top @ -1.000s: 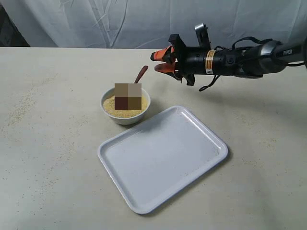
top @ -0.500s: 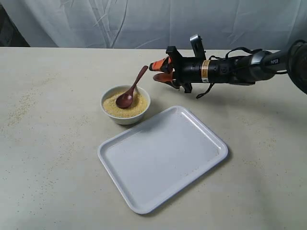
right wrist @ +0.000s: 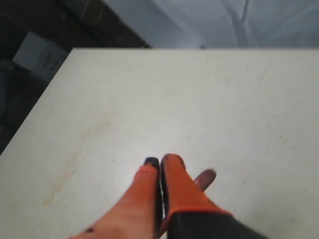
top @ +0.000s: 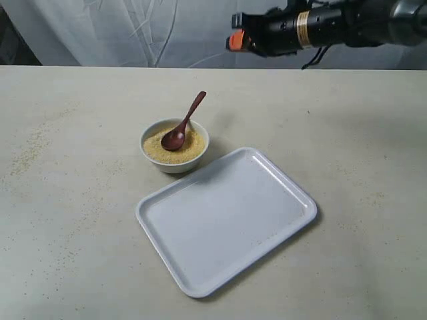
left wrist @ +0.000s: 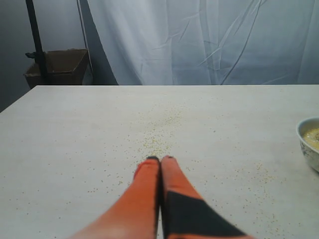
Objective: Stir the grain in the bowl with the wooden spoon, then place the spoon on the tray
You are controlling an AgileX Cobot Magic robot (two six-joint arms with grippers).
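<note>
The small white bowl holds golden grain. The dark wooden spoon rests in it, head in the grain, handle leaning over the far right rim. The white tray lies just in front of the bowl, to its right, with nothing on it. My right gripper hangs high above the table behind the bowl, shut and holding nothing. In the right wrist view the gripper is shut and the spoon's handle tip peeks from behind a finger. My left gripper is shut over bare table, the bowl at the picture's edge.
Loose grains are scattered on the beige table ahead of the left gripper and along the left side. A white cloth hangs behind the table. A box sits beyond the table's far corner.
My right gripper, open beside the spoon's handle, has risen and pulled back, and is now shut on nothing. The spoon stays in the bowl.
</note>
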